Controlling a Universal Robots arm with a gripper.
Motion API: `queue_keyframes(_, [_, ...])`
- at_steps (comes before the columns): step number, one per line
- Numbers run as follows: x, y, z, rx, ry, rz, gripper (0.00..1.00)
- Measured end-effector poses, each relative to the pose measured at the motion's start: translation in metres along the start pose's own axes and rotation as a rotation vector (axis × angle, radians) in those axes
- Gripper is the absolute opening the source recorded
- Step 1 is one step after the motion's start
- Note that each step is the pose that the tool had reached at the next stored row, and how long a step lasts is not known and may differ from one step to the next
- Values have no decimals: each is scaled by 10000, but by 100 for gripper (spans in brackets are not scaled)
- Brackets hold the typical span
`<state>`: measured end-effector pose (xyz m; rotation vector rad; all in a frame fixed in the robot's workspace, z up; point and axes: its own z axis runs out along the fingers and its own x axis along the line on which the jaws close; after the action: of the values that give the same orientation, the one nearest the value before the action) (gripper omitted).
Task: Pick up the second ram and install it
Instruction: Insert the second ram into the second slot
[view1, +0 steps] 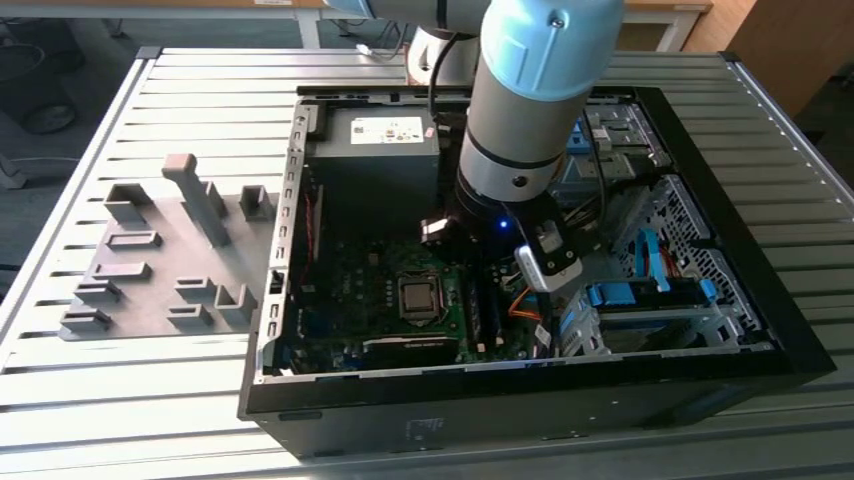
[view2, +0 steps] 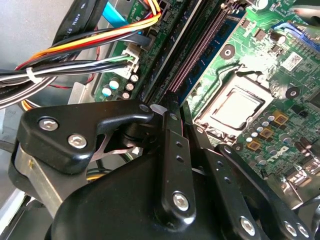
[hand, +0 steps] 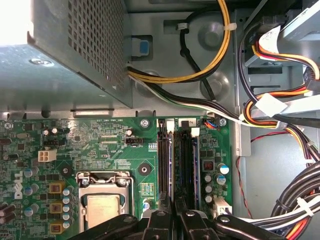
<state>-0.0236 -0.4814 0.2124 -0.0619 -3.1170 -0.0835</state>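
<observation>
My gripper (hand: 175, 224) hangs low inside the open computer case (view1: 534, 390), right over the memory slots (hand: 186, 165) of the green motherboard (hand: 100, 145). Its two black fingers (view2: 172, 150) stand close together with a narrow gap between them. In line with that gap runs the second ram (hand: 171, 165), seen edge-on as a thin blue-green strip beside a black slot, with the fingers shut on its near end. How deep it sits in the slot cannot be told. The arm (view1: 534, 120) reaches down into the case in the exterior view.
A grey tray (view1: 160, 270) with upright blocks lies on the slatted table at the exterior view's left. Inside the case are the power supply (hand: 75, 50), the processor socket (hand: 102, 200), cable bundles (hand: 280, 110) and a drive cage (view1: 654, 300) close to the gripper.
</observation>
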Motion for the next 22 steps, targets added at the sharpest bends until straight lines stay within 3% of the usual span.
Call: queue_keyframes(22, [-4,-6,-32,13,17,-294,14])
